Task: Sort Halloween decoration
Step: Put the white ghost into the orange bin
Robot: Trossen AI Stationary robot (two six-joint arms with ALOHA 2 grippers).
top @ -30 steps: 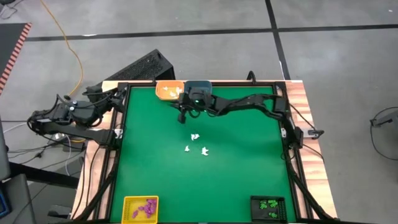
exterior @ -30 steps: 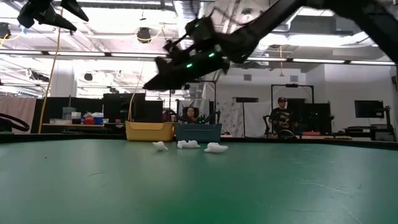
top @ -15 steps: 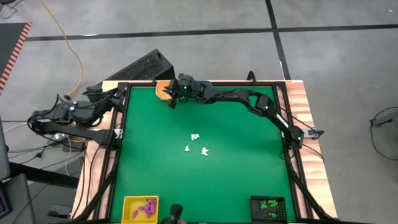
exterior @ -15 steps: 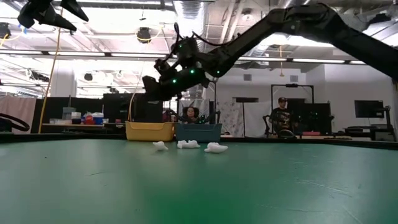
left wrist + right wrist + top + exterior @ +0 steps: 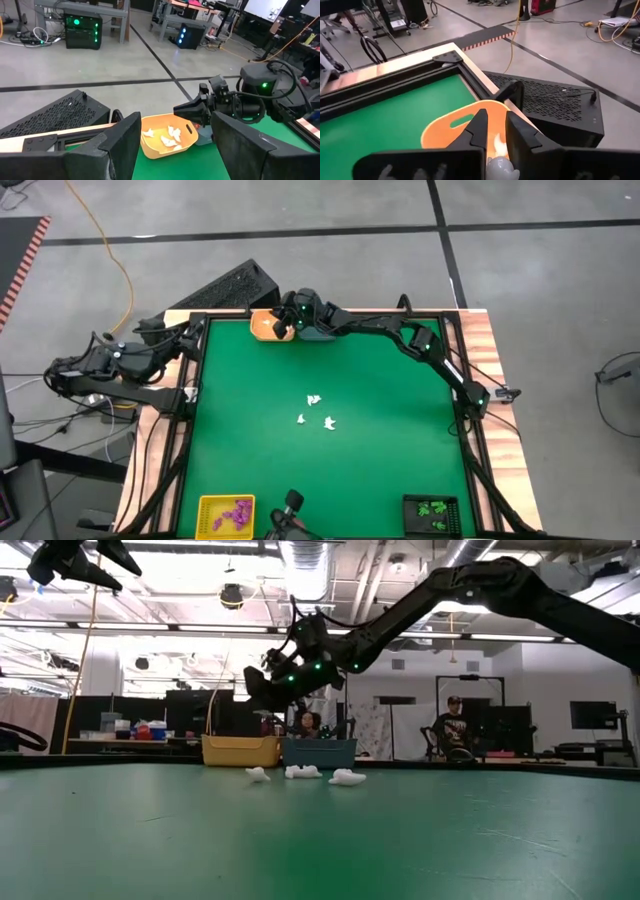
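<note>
The right gripper [image 5: 496,131] pinches a white trinket [image 5: 498,164] above the orange tray [image 5: 265,326] at the bench's [image 5: 330,470] 12 o'clock edge; release goes straight down.

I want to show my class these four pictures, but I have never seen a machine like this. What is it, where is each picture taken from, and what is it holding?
It is a robot with two dark arms at a green table. One picture looks straight down, one looks level across the tabletop, and two come from cameras on the wrists.

The right hand is over the orange tray at the far edge, with a small white trinket between its fingers. That tray already holds white trinkets. The left hand waits off the table's left side, open and empty.

Three more white pieces lie mid-table. A yellow tray holds purple ones, a black tray green ones. A blue tray sits beside the orange one.
</note>
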